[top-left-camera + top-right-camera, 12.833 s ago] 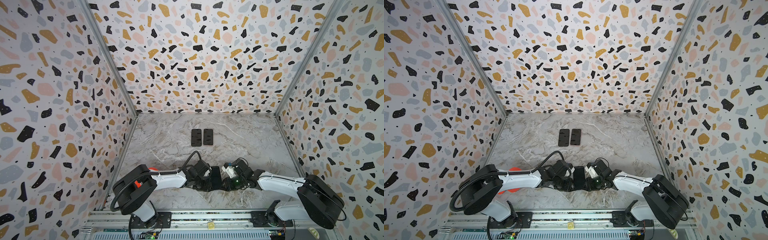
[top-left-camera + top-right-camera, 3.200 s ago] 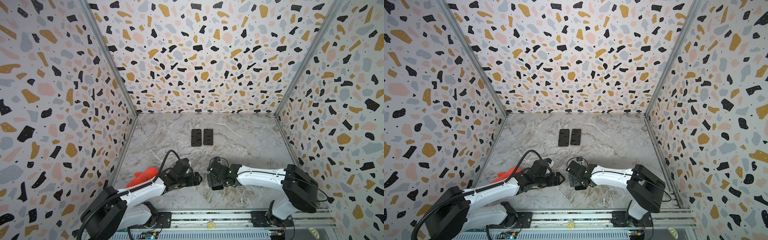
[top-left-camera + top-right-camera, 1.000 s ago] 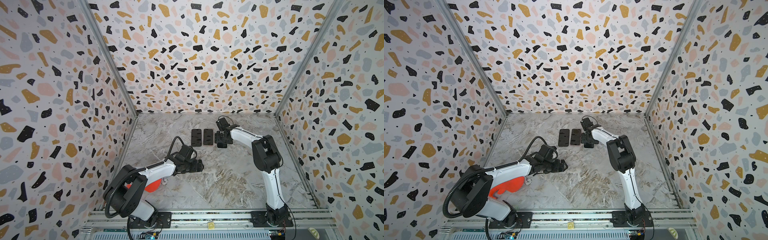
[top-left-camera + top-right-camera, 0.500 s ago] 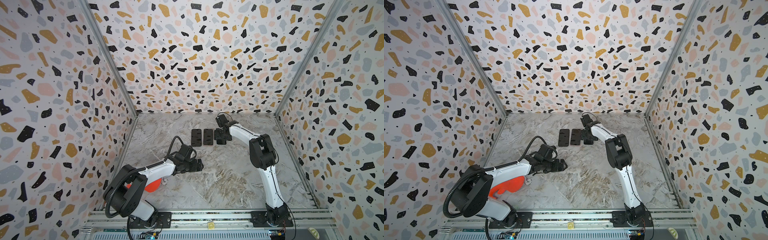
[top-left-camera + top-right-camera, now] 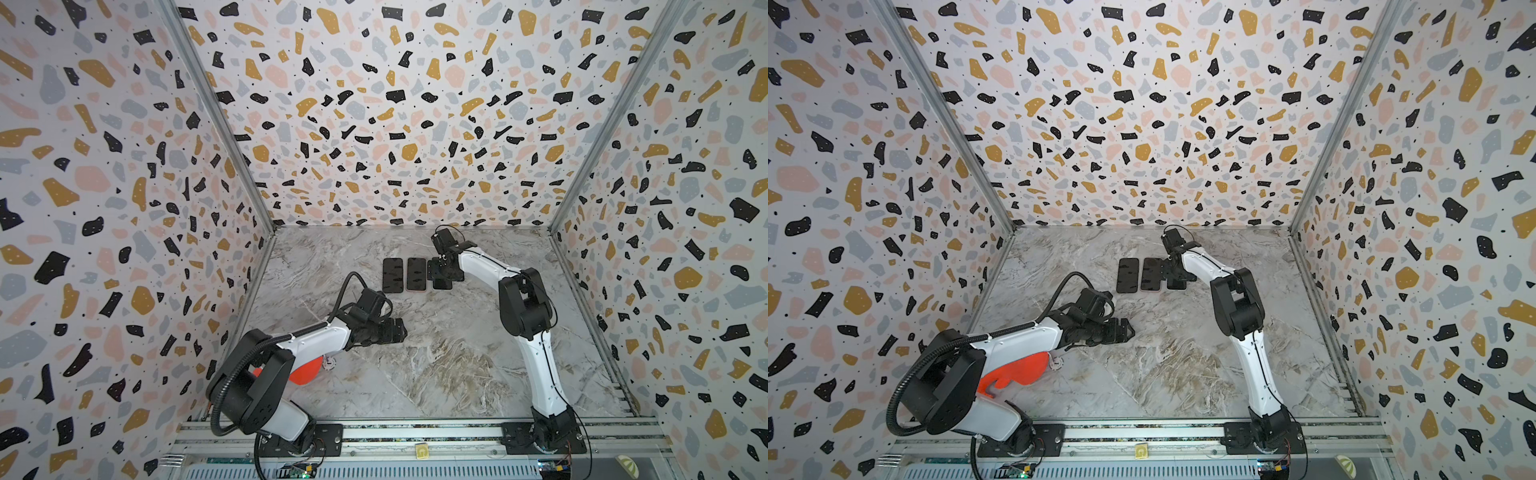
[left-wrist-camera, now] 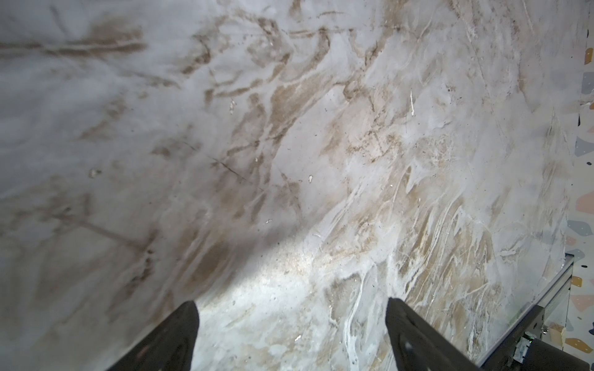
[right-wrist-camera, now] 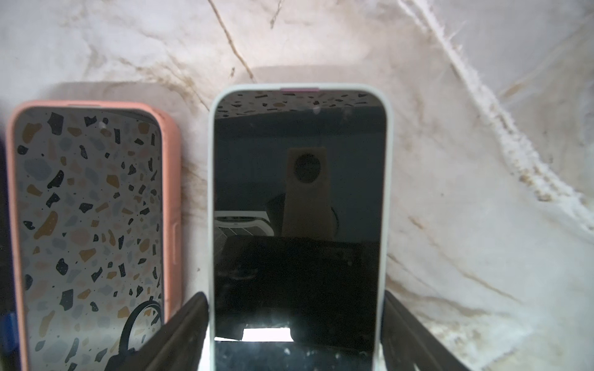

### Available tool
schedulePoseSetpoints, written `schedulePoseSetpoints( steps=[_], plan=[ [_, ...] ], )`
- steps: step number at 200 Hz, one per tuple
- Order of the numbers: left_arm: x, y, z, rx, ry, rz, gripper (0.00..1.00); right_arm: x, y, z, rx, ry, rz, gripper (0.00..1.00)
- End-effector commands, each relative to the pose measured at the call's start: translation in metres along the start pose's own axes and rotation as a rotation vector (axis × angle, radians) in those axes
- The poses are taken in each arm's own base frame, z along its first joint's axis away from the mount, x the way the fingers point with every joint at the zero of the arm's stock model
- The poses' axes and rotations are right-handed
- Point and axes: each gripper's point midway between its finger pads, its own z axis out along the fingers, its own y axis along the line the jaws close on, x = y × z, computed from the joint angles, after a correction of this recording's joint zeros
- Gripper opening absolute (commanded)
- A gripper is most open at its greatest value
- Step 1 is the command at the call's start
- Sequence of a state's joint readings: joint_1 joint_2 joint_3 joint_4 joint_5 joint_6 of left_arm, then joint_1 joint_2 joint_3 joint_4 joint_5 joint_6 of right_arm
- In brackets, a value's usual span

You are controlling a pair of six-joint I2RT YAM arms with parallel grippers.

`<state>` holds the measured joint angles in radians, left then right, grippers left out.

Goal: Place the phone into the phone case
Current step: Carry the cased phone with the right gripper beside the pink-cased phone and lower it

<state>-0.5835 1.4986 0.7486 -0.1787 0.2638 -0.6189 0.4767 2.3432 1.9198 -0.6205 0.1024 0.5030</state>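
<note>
The right gripper (image 7: 295, 334) straddles the near end of the phone (image 7: 299, 205), its jaws standing just outside the two long edges; whether they still touch the phone case (image 7: 389, 199) I cannot tell, though a second ago they sat slightly closer, so it looks like a release in progress. The phone lies screen up inside the pale case on the marbled surface (image 7: 482, 96), flat and seemingly seated all round. Seconds ago both arms were working the phone near the front rail; now it has been carried to the back and set at the right end of a row. That suggests the fitting is done and only letting go and withdrawing remain.

Just beside it lies a phone in a pink case (image 7: 93, 225), with a narrow gap between them, so the inner jaw has little room to spread. A third dark phone (image 5: 392, 275) ends the row. The left gripper (image 6: 289, 337) hangs wide and empty over bare surface, well apart
</note>
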Motion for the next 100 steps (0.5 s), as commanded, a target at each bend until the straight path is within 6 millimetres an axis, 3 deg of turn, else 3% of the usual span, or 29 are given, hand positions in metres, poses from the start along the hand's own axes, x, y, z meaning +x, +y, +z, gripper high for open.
schedulePoseSetpoints(
  steps=[1, 32, 100],
  plan=[
    [-0.013, -0.006, -0.007, 0.007, -0.030, 0.021, 0.92, -0.015, 0.003, -0.031, -0.020, -0.033, 0.004, 0.84],
    [-0.016, -0.006, -0.009, -0.004, -0.038, 0.030, 0.92, -0.020, 0.004, -0.043, -0.026, -0.053, 0.001, 0.84],
    [-0.032, -0.012, -0.029, -0.027, -0.097, 0.071, 0.92, -0.022, 0.007, -0.104, -0.024, -0.182, -0.067, 0.85]
  ],
)
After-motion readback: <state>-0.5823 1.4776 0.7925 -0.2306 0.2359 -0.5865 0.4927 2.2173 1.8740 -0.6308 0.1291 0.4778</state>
